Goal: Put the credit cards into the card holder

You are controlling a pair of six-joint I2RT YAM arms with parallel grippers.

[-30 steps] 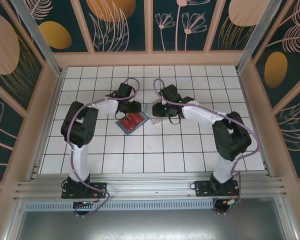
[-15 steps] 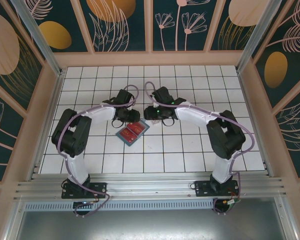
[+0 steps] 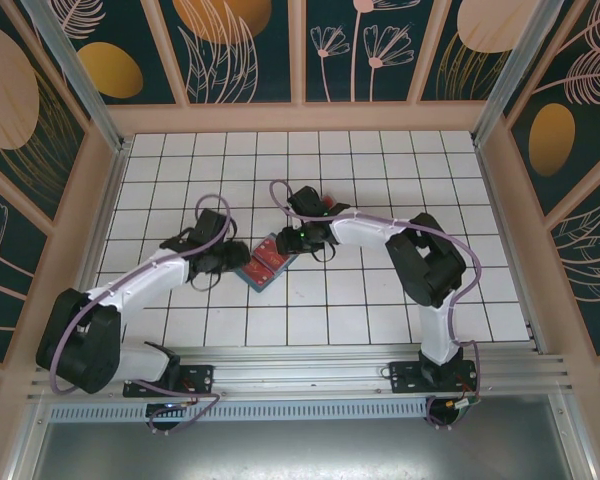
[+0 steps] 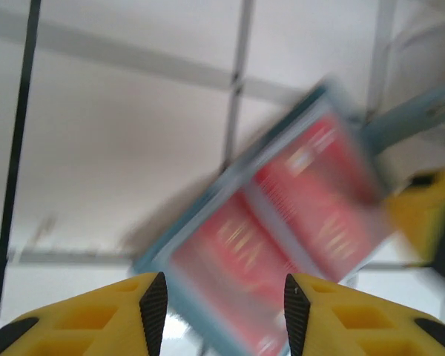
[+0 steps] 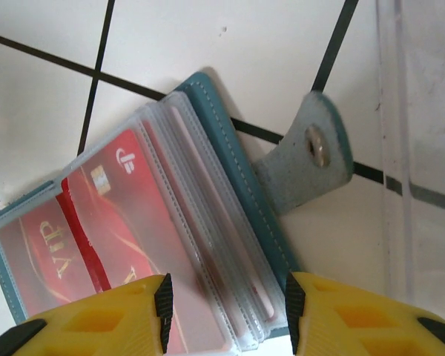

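One white-tiled table (image 3: 380, 170) is being used as the work surface. Near its middle the card holder (image 5: 221, 132) is being shown lying open and flat, inner side up. Seen from above, its long axis is being laid from near-left to far-right, with an arm at each end. The left fingers (image 3: 226, 265) are being held just beside the near-left end, and the right fingers (image 3: 294, 240) over the far-right end.

Beyond the holder in the right wrist view, the edge of a clear plastic tray (image 5: 397, 111) is being shown; what it holds cannot be told. Inside the holder, clear sleeves are being filled by the credit cards (image 5: 122, 204). Two red ones are being seen through the plastic, one marked VIP and one with a chip next to it. The sleeves closest to the teal edge are being read as empty, though glare is making that uncertain. A teal snap strap (image 5: 311, 159) is being left flat on the tiles, reaching out from that teal edge.

Both pairs of fingers are being held partly apart, with nothing gripped between them. The right pair is being judged the nearer, poised over the sleeves, so any pressing or closing is being expected as a downward move from there. The left wrist view is being blurred.
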